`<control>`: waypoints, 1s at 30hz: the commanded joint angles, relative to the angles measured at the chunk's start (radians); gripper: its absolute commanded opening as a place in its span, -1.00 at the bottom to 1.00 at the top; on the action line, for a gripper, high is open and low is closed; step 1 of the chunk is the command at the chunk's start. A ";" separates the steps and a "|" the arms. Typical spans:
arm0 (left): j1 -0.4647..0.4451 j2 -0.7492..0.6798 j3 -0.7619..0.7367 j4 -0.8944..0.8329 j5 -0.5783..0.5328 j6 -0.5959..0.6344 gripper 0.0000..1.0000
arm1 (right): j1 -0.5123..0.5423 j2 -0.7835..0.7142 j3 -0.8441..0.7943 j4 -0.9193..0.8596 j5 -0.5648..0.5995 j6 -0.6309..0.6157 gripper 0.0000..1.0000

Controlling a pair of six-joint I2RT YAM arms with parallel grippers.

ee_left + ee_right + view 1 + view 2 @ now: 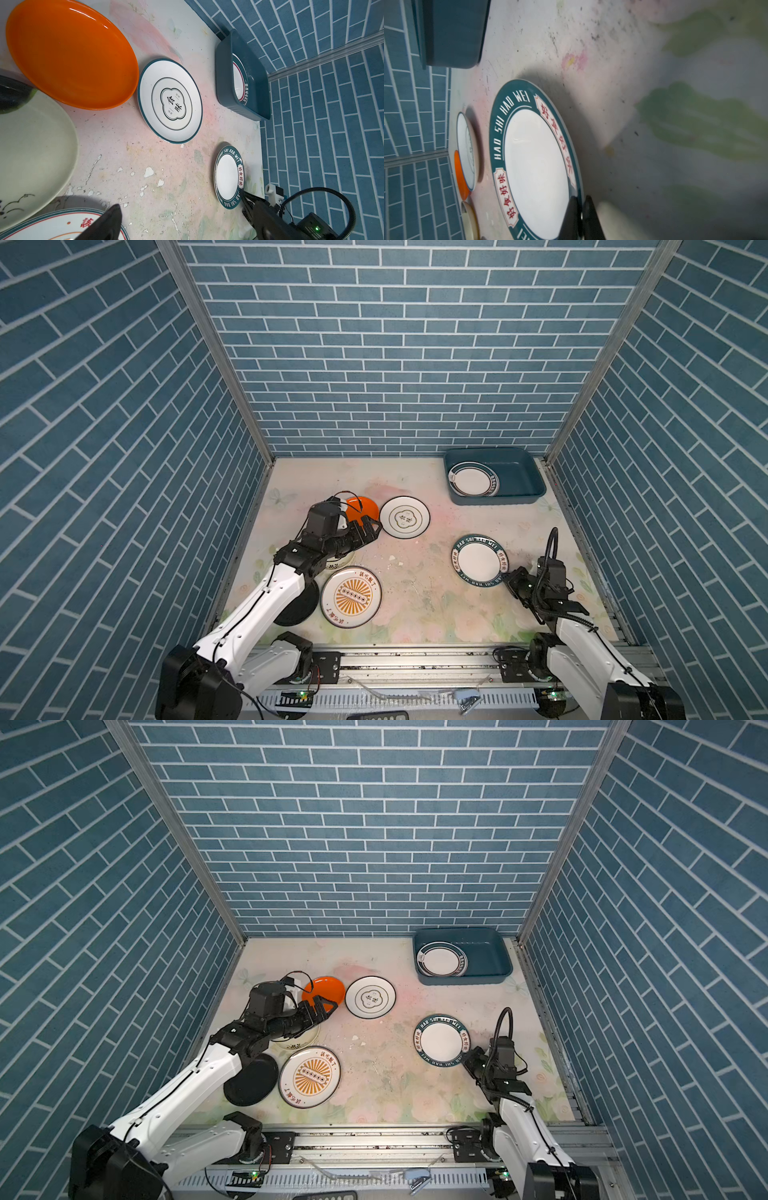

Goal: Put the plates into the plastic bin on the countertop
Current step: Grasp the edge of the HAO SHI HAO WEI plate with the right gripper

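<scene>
HAO SHI HAO WEI and red 好食好味 are read on the rim of the lettered plate [536, 166], nearest the plastic bin [498, 500]. 食味 is printed at the centre of the quatrefoil plate [170, 101], farther from the bin. Red 該 is made out on the sunburst plate [62, 226], farther still.

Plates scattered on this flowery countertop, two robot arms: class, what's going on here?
The right gripper is shut on the rim of a round white plate with a lettered teal rim. The left gripper hangs open by a plain orange plate. The dark teal plastic bin holds at least one teal-rimmed plate.
</scene>
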 commanded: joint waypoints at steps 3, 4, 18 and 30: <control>0.003 0.012 0.020 0.060 0.021 -0.012 0.99 | -0.001 0.043 0.048 0.002 0.012 -0.005 -1.00; 0.002 0.013 0.019 0.067 0.024 -0.013 0.99 | -0.001 0.044 0.053 0.002 0.010 -0.003 -1.00; 0.002 0.016 0.012 0.084 0.061 -0.012 0.99 | -0.001 0.053 0.101 -0.001 0.015 0.047 -1.00; 0.004 0.039 -0.034 0.195 0.112 -0.036 0.99 | -0.001 0.026 0.216 -0.120 -0.025 0.066 -1.00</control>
